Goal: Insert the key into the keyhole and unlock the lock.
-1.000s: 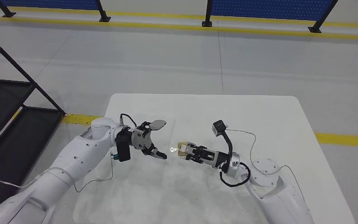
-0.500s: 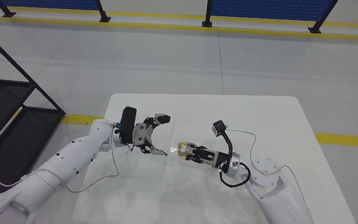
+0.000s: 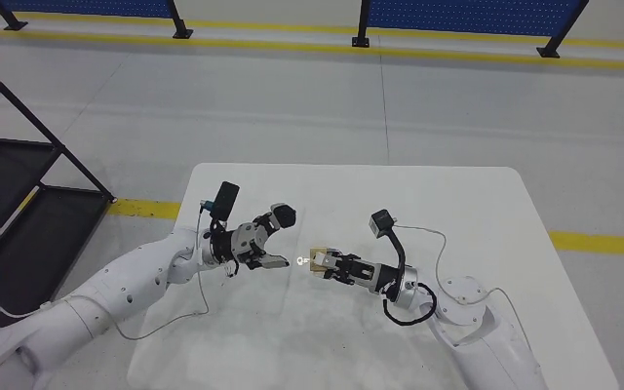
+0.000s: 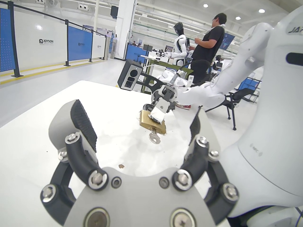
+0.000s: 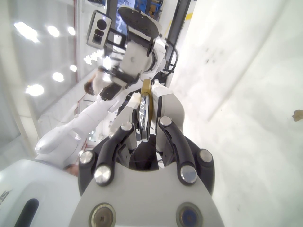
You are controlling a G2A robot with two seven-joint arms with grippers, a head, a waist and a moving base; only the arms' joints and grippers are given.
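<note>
In last sec your L gripper (image 3: 279, 239) has rolled at the wrist, fingers apart & empty, now facing the key (image 4: 155, 138) seated in the brass padlock (image 4: 151, 122) that R gripper (image 3: 330, 261) clamps over the table (image 3: 439, 195), so insertion looks done; turn remains.

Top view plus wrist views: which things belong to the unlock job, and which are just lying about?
Job: padlock, held in the right gripper; key, inserted in the padlock; open left gripper, facing the key.
Lying about: brown crumb on the table; black rack beside the table; blue barriers beyond.
</note>
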